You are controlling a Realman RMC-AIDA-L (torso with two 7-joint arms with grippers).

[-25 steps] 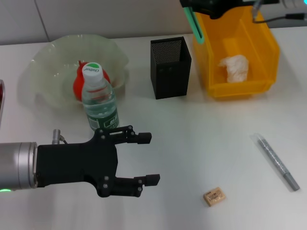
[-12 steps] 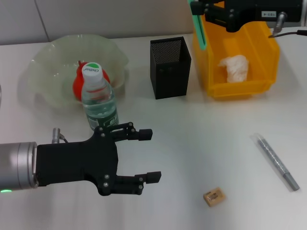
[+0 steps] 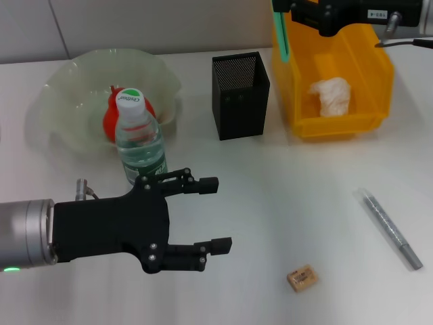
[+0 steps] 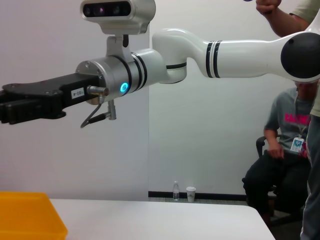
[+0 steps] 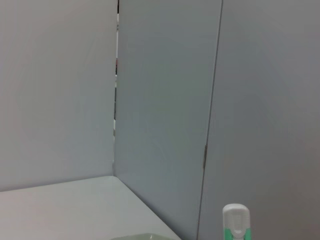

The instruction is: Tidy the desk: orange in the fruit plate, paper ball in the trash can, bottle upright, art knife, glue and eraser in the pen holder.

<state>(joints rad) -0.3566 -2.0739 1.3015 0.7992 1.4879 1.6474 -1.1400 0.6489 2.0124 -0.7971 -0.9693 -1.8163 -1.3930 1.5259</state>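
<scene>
Moved: right gripper (image 3: 287, 30) has slid a little away from the pen holder (image 3: 240, 95) since a second ago, a green-and-white tool (image 3: 280, 30) hanging from it; left gripper (image 3: 210, 211) has crept forward, jaws spread and empty.
Right grip: clenched on the green tool, probably the art knife, though only its lower part shows.
Tool handling: likely light, stiff, smooth plastic; held near its top, so it hangs tip-down for dropping into the mesh cup.
Tool position: above the near wall of the trash can (image 3: 369, 74), just beside the pen holder, not yet over its mouth.
Done: orange (image 3: 111, 115) in the fruit plate (image 3: 67, 84); paper ball (image 3: 331, 95) in the bin; bottle (image 3: 141, 142) upright.
Left: eraser (image 3: 302, 278), small, firm, light; pinch across its short sides.
</scene>
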